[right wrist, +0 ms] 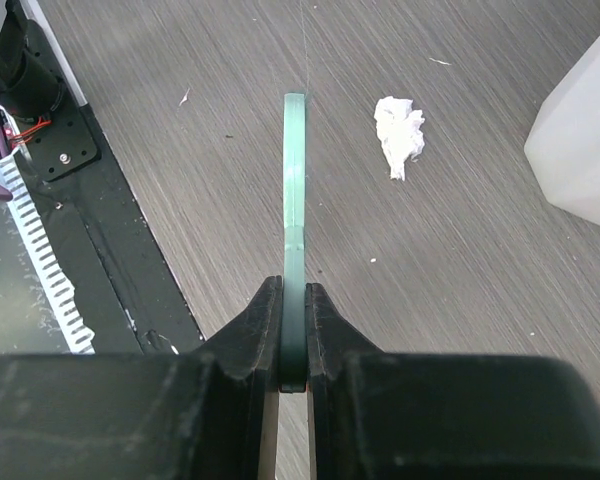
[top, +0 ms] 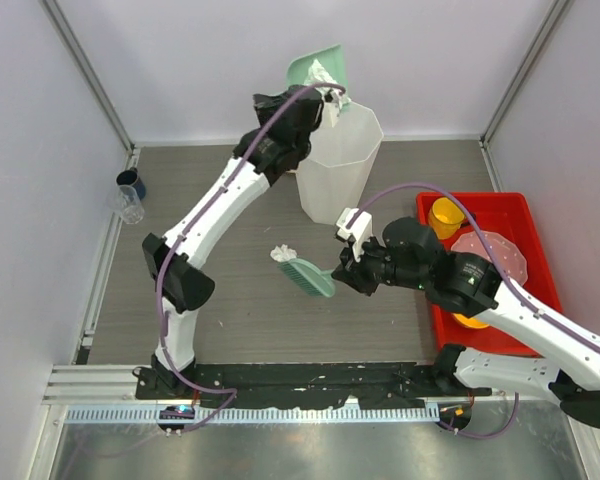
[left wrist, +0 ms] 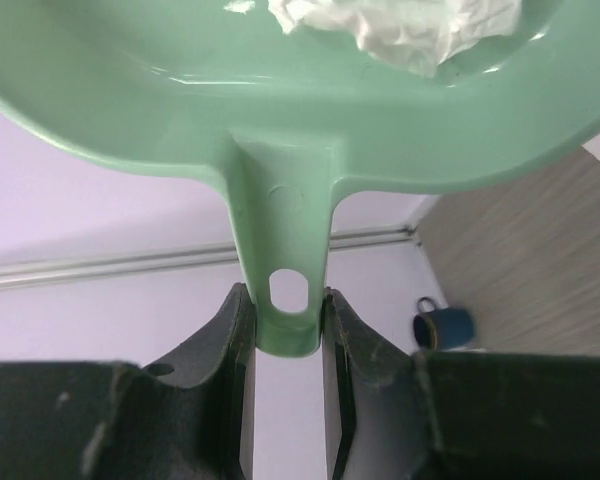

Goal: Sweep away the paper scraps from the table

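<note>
- Looking down from above, the left gripper [top: 316, 98] is raised over the white bin [top: 340, 165]. Its fingers are clamped on the handle of a green dustpan [top: 325, 62], which is tilted above the bin's open mouth.
- Some paper scraps [top: 321, 72] lie in the dustpan. One loose scrap [top: 281, 253] rests on the table [top: 230, 300] in front of the bin, just beside the head of a green brush [top: 310, 277].
- The right gripper [top: 346, 268] holds that brush by its handle, well above the table. A red tray [top: 525, 205] sits at the right edge with a yellow cup [top: 446, 215] in it. A blue mug [top: 130, 181] stands by the left wall.
- From the left wrist, the two fingers [left wrist: 235, 335] press on either side of the dustpan [left wrist: 280, 200] handle, level with its hanging hole. Crumpled paper scraps [left wrist: 380, 25] sit in the pan at the top of the view. The blue mug [left wrist: 442, 325] and a strip of table [left wrist: 540, 260] show at the lower right.
- From the right wrist, the fingers [right wrist: 260, 320] are closed tight on the brush [right wrist: 295, 190], seen edge-on. The loose scrap [right wrist: 398, 130] lies on the table [right wrist: 180, 150] to the right of the brush's far end, not touching it. The bin [right wrist: 580, 150] stands at the right edge.
</note>
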You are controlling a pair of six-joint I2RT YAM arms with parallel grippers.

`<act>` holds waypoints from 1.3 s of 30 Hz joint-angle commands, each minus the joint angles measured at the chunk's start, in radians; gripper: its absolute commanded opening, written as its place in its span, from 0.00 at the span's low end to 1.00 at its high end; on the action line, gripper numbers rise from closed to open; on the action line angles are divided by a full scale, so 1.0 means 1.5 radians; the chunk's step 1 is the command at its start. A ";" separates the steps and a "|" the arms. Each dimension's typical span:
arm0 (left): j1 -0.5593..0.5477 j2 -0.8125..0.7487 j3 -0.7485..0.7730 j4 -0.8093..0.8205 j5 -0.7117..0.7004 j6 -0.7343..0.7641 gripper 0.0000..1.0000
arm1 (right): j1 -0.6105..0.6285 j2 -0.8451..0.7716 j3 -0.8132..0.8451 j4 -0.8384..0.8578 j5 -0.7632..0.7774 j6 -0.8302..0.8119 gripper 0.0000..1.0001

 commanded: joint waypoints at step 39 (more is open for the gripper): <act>0.269 -0.515 -0.587 -0.154 0.228 -0.198 0.00 | 0.002 0.059 0.056 0.036 0.230 -0.006 0.01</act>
